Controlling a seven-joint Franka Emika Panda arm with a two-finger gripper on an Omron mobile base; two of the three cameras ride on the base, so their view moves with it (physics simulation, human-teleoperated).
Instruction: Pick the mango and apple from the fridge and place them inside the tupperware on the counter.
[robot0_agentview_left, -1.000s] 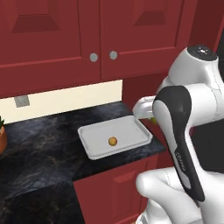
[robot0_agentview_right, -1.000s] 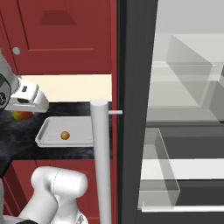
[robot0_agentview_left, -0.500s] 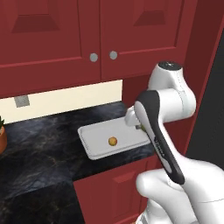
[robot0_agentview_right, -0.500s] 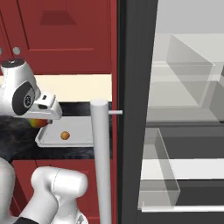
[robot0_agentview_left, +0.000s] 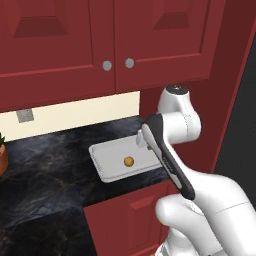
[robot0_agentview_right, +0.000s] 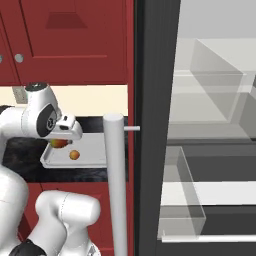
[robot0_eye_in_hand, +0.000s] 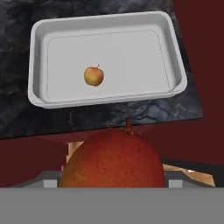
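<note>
1. Gripper (robot0_agentview_right: 61, 141) holds the mango (robot0_eye_in_hand: 113, 159), and its jaws sit wide around the big fruit.
2. In the hand view the mango is red with a bit of yellow, and its little stem sticks up at the top.
3. In the right base view the mango peeks out under the white hand, just over the near left corner of the tupperware (robot0_eye_in_hand: 36, 97).
4. Ahead of the gripper in the hand view lies the tupperware, a flat grey tray with a low rim.
5. It rests on the counter (robot0_eye_in_hand: 131, 114), which is black stone, close to the front edge.
6. The apple (robot0_eye_in_hand: 93, 76) is already inside the tray, ahead of the gripper and a bit to the left in the hand view.
7. It is small, round and orange-yellow, and it sits apart from the walls of the tray.
8. So one fruit looks done and one is left.
9. The mango is not in the tray yet. It hangs above the near edge of the counter.
10. I think the hand needs to go forward a little and down, then let go.
11. There is lots of room beside the apple, so the mango should fit.
12. Off to the right of the gripper, the fridge (robot0_agentview_right: 210, 150) stands open, with clear shelves and bins.
</note>
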